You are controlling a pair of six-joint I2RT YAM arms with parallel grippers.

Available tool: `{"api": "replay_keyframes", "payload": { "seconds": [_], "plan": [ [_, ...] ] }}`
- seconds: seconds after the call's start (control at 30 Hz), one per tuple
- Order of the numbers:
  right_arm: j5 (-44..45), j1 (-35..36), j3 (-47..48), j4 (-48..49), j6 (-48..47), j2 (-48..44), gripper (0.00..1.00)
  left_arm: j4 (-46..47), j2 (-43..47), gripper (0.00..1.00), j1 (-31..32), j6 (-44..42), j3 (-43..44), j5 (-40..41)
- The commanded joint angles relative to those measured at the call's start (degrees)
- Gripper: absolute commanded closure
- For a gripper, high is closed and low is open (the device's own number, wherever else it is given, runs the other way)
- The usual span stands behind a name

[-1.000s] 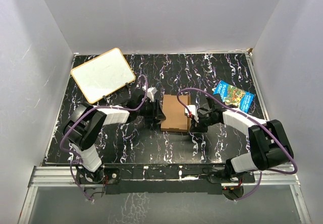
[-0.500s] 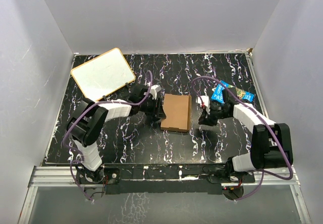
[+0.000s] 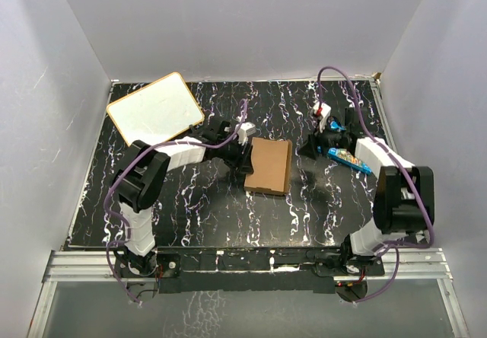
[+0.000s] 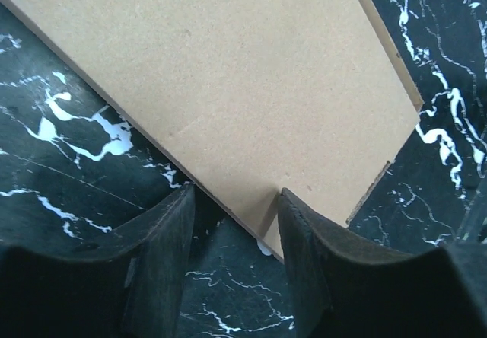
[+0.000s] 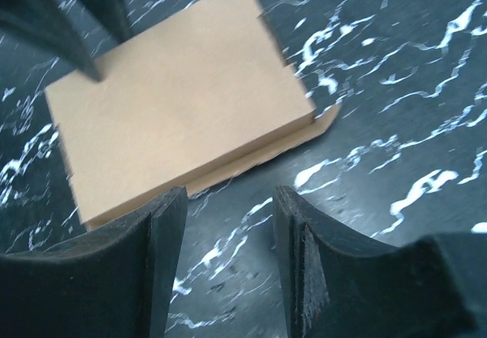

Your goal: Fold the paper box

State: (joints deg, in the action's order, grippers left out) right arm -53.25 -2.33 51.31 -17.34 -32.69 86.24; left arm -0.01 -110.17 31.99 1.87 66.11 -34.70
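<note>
The paper box (image 3: 269,166) lies flat and folded on the black marbled table, a plain brown rectangle with a thin flap edge showing along one side (image 5: 259,155). My left gripper (image 3: 243,155) is low at its left edge. In the left wrist view the jaws (image 4: 234,195) are apart and straddle that edge of the box (image 4: 228,71), with one fingertip (image 4: 293,205) over the cardboard. My right gripper (image 3: 314,148) hangs off to the right of the box, open and empty (image 5: 228,195), looking back at the box (image 5: 175,102).
A white board with an orange rim (image 3: 154,113) leans at the back left. A blue printed box (image 3: 348,157) lies beside the right arm. Grey walls close in the table (image 3: 190,208) on three sides. Purple cables loop above both arms.
My right gripper has opened, left the box's right edge and drawn back toward the far right. The left gripper has pushed slightly right, and the box has shifted and turned a little.
</note>
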Motion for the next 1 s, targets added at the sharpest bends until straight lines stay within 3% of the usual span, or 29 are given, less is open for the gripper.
{"api": "replay_keyframes", "payload": {
  "seconds": [0.0,0.1,0.2,0.37,0.53,0.73,0.97],
  "plan": [
    [-2.34,-1.37,8.02,5.62,9.75,7.65,0.46,-0.55,4.14,0.53,-0.3,-6.24,1.24,6.5],
    [-1.68,-1.45,11.93,5.13,11.74,11.64,0.47,4.31,9.8,0.49,-0.28,-4.78,-2.34,11.49],
    [-0.9,-1.29,16.08,4.4,15.02,16.01,0.47,12.01,17.78,0.38,-0.34,-2.89,-9.58,14.22],
    [1.76,-0.25,23.11,0.32,19.07,22.19,0.49,23.4,31.06,0.25,0.13,-0.2,-23.68,14.68],
    [5.2,0.29,20.87,1.81,22.21,22.73,0.5,27.83,39.05,0.26,0.69,16.85,-33.34,13.5],
    [9.17,0.44,20.73,3.0,24.45,24.58,0.57,37.25,38.43,0.27,4.53,38.3,-39.42,13.4],
    [10.55,0.74,22.12,2.68,25.55,27.39,0.61,35.62,29.28,0.26,9.35,46.11,-36.3,17.53]
  ]
}}
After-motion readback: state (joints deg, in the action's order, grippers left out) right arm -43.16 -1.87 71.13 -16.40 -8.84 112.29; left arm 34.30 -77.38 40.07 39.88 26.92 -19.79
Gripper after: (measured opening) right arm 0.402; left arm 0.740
